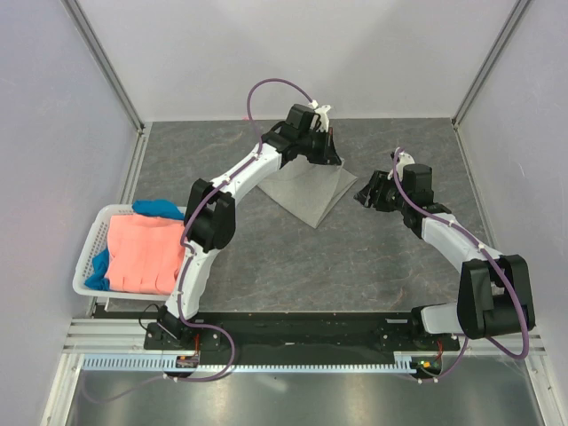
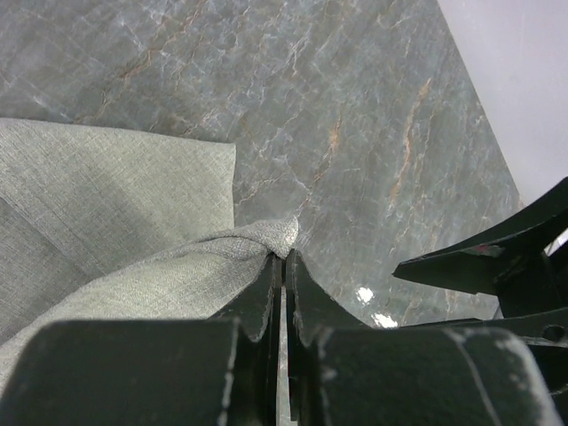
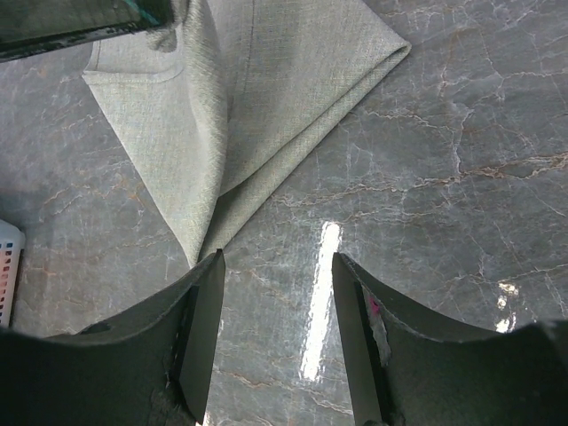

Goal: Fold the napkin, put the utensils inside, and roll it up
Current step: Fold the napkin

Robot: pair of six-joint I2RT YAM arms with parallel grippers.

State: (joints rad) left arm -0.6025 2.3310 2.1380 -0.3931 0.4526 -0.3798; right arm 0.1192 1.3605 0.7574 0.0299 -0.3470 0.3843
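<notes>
Grey woven cloth, the napkin (image 1: 306,197), is laid part-folded in soft creased layers on the glossy veined bench (image 1: 266,257). One corner is pinched and raised by the left end effector (image 2: 284,259). Just right of the napkin, the right end effector (image 3: 277,259) is held spread and empty. No utensils are seen, so finishing the fold, placing and rolling are judged still to be done.

1. Table (image 1: 266,257): dark grey top with marble veining, glossy enough to reflect light. Pale walls stand on its left, far and right sides.
2. Napkin (image 1: 306,197): light grey cloth, folded, lying on the far middle of the top. Its far corner is raised off the surface and its near point lies flat.
3. Basket (image 1: 89,253): white and slotted, resting at the left edge, well apart from the napkin.
</notes>
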